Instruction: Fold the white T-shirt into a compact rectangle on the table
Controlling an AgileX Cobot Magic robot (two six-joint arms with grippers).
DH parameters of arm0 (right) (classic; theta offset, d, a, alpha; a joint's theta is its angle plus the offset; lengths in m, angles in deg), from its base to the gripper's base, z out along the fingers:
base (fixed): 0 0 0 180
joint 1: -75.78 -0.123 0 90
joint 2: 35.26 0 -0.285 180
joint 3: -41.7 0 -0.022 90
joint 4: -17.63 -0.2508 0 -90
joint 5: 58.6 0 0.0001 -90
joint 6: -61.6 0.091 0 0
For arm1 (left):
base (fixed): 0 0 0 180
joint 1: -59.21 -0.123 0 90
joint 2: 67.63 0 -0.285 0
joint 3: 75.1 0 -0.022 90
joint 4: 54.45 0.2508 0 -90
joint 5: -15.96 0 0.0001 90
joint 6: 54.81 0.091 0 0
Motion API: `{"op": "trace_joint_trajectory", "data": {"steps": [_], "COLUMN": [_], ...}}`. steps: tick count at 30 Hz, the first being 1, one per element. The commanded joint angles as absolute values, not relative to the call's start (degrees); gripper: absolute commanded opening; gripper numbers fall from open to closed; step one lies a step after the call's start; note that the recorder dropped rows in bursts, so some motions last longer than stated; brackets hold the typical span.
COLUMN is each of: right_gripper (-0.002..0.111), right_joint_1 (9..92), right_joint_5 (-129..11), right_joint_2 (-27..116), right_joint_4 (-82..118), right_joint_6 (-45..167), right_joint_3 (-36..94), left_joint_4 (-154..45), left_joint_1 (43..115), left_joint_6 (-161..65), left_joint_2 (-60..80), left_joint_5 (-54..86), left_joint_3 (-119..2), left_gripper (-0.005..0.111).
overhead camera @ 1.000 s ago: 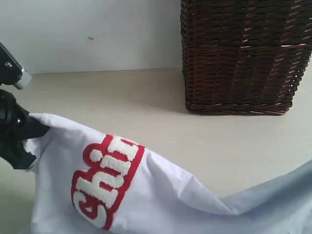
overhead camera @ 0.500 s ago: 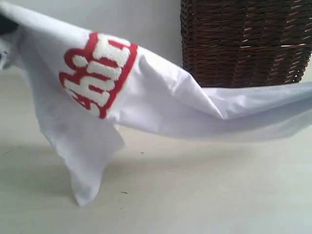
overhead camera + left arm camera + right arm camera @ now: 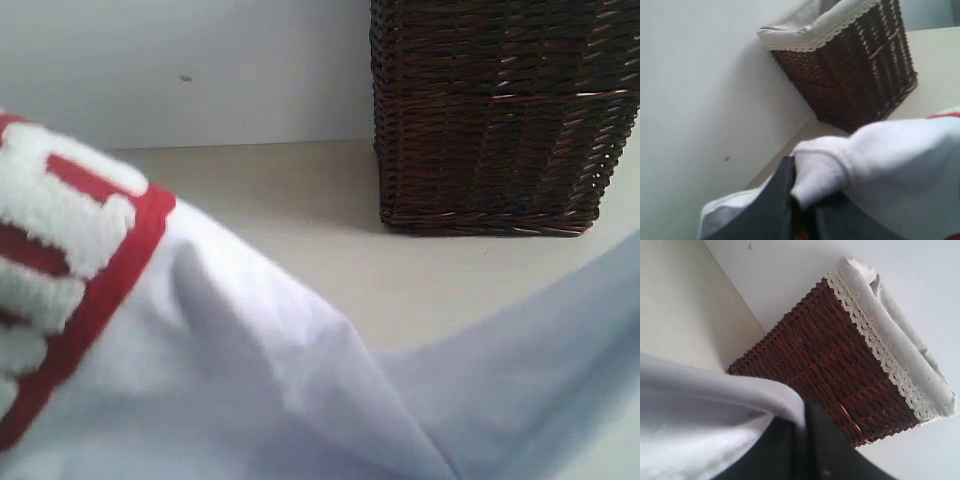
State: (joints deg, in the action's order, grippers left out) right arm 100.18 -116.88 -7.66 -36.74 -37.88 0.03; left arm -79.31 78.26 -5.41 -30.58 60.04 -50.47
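The white T-shirt (image 3: 250, 390) fills the lower part of the exterior view, close to the camera, its fuzzy white lettering outlined in red at the left edge. Neither arm shows in that view. In the left wrist view my left gripper (image 3: 799, 192) is shut on a bunched fold of the white T-shirt (image 3: 890, 160). In the right wrist view my right gripper (image 3: 804, 424) is shut on a hemmed edge of the white T-shirt (image 3: 705, 405), which drapes away from it. The pale table (image 3: 300, 210) shows behind the cloth.
A dark brown wicker basket (image 3: 500, 110) with a cream lace-trimmed liner (image 3: 890, 335) stands at the back right of the table, against a plain white wall (image 3: 180, 70).
The shirt was swung up off the table half a second ago and has come back down toward the camera; the lettering is now much larger at the left. The left arm is now hidden behind the shirt in the exterior view.
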Motion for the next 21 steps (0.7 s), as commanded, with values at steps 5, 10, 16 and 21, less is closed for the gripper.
{"op": "trace_joint_trajectory", "data": {"steps": [5,10,16,21], "right_gripper": [0.000,0.000,0.000,0.000], "right_joint_1": [100.4,100.4,100.4,100.4], "right_joint_5": [-128.6,-128.6,-128.6,-122.7], "right_joint_2": [-18.8,-19.3,-19.2,-16.3], "right_joint_4": [-29.6,-25.5,-21.8,-18.1], "right_joint_6": [-27.6,-23.7,-23.7,-23.7], "right_joint_3": [-0.6,-2.2,-6.3,-11.0], "left_joint_4": [-80.9,-80.0,-75.8,-75.0], "left_joint_1": [77.5,77.5,77.5,77.5], "left_joint_6": [-11.1,-14.8,-14.8,-14.8], "left_joint_2": [-36.9,-34.6,-25.9,-16.9], "left_joint_5": [72.5,72.9,67.9,58.6], "left_joint_3": [-48.5,-40.1,-33.3,-33.1], "left_gripper": [0.000,0.000,0.000,0.000]}}
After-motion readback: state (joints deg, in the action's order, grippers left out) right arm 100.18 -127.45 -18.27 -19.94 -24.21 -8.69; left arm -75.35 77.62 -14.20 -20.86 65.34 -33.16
